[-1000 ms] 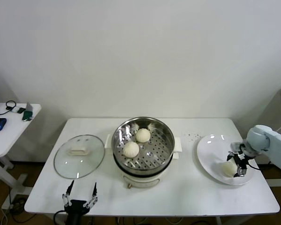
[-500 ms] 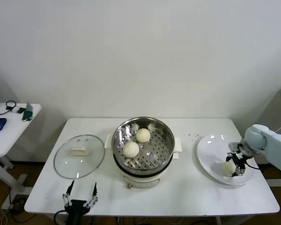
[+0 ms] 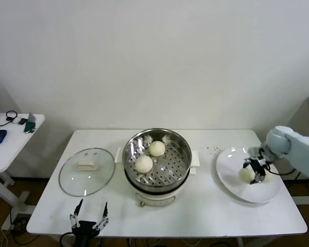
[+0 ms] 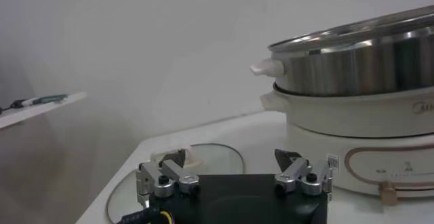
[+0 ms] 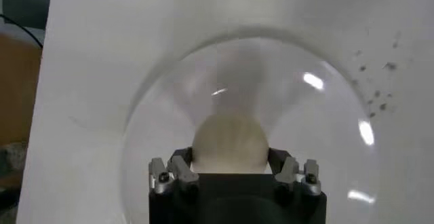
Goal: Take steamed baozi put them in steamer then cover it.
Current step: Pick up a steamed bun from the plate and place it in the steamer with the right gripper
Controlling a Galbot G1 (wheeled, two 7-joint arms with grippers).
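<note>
The right claw (image 3: 252,172) was clamped on a small round cream-white dough bun (image 3: 246,174), holding it just above the flat white plate (image 3: 232,177) at the right end of the white bench (image 3: 206,211). Well off to that claw's left stood the large shiny stainless-steel steamer pot (image 3: 157,157), with two more cream-white buns (image 3: 150,156) on its perforated tray. Left of the pot lay the round clear glass lid (image 3: 87,171), flat on the bench. The left claw (image 3: 87,221) hung at the bench's near edge below the lid, fingers spread wide and empty.
</note>
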